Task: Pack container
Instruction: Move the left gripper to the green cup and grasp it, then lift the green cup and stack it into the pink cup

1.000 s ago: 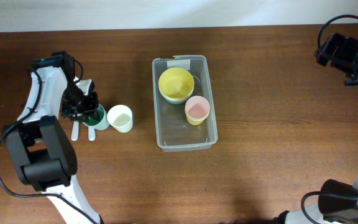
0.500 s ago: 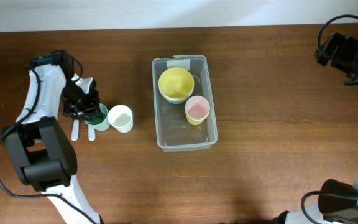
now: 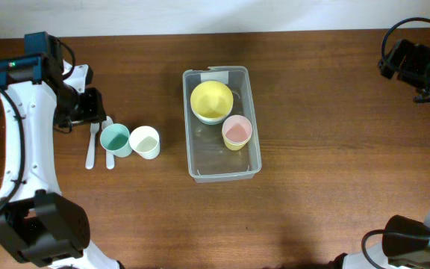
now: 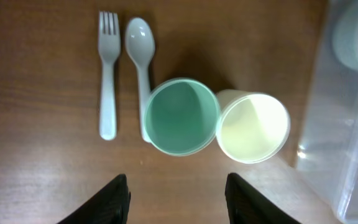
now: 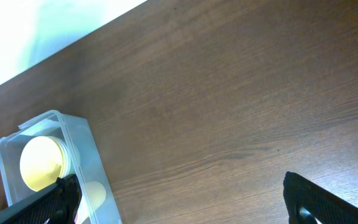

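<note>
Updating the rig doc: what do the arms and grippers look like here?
Left arm: white links, black joints, black cables, a teal block at its upper joint. Right arm: black housing, green light, looped black cable. Left gripper and right gripper: plain black fingers, no markings visible.

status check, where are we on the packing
Left gripper open, empty, short of teal cup and white cup. Right gripper open, well away. Container holds yellow bowl, pink cup. Path to container unobstructed.

The clear, lidless container (image 3: 215,160) sits upright at mid-table, holding a yellow bowl (image 3: 211,101) and pink cup (image 3: 237,131).
</note>
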`<action>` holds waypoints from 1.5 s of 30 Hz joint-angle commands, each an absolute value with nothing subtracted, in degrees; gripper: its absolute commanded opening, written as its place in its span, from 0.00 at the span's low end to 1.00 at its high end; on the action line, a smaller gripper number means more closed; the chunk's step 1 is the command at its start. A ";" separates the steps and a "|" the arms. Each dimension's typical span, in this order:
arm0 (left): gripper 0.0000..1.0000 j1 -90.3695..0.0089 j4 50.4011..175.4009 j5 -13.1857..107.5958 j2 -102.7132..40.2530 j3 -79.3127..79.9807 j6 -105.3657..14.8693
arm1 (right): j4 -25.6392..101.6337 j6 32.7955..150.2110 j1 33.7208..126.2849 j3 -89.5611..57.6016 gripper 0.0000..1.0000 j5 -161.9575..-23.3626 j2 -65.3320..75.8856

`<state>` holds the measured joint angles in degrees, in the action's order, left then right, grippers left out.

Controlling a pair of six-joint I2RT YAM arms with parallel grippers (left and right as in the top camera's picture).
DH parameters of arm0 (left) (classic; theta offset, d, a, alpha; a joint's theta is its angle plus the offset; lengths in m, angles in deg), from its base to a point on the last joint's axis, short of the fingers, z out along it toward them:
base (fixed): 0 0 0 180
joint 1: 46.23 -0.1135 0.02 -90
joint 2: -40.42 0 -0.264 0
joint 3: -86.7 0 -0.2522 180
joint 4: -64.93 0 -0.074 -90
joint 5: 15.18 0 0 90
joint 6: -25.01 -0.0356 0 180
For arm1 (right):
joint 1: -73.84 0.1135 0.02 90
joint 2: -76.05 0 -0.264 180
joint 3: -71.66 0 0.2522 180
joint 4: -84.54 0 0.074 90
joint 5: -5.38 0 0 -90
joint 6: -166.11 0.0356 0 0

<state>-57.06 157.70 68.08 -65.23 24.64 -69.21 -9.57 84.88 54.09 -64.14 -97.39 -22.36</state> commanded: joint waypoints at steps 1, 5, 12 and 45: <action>0.52 -58.92 154.13 70.13 -67.76 17.97 -67.99 | -9.42 84.49 53.89 -64.91 0.99 -97.52 -21.81; 0.51 -59.97 150.18 70.15 -68.66 14.19 -67.27 | -9.42 84.49 53.89 -64.91 0.99 -97.52 -21.81; 0.50 -59.86 143.34 69.70 -69.93 8.25 -67.36 | -9.42 84.49 53.89 -64.91 0.99 -97.52 -21.81; 0.01 -45.28 157.02 43.47 -61.47 31.63 -74.11 | -9.40 84.49 53.89 -64.91 0.99 -97.52 -21.81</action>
